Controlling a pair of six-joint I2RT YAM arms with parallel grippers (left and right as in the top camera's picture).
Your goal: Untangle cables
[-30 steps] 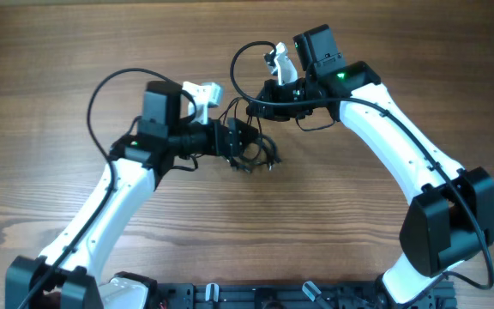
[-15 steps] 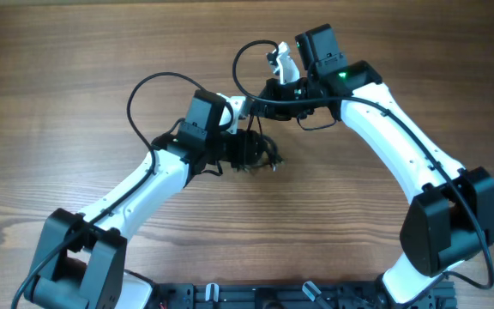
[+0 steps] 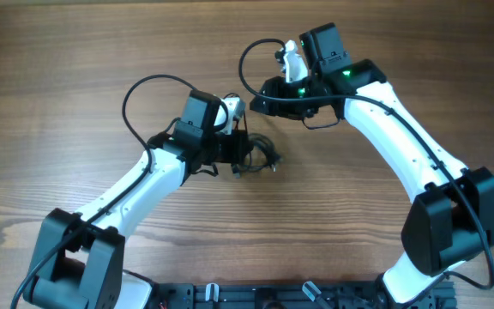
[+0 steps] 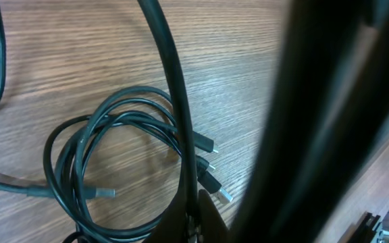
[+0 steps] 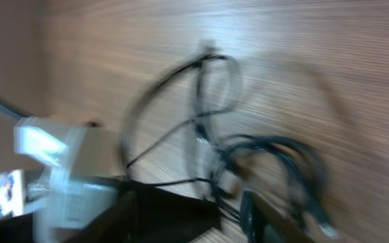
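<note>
Wood-grain tabletop [image 3: 75, 51] fills the overhead view, brown with a fine streaked pattern. Across it reach two white arms with black joints: the right arm [image 3: 401, 137] bends in from the right edge toward the upper middle, and the left arm [image 3: 127, 193] stretches from the lower left to the centre. At the centre the left end effector [image 3: 240, 150] sits directly over the cables [image 3: 262, 156], clenched; in the left wrist view one black strand runs down from the top edge and disappears between the closed fingers at the bottom, so the grasp is on a strand of the cables [image 4: 113, 155]. The right end effector [image 3: 260, 101] hangs just above and to the right of the bundle, apart from it (its wrist picture is too smeared to tell whether it is released or clenched). The cables lie on the wood as several overlapping thin black loops, with small plug ends [image 4: 209, 145] clustered at the right side of the coil
</note>
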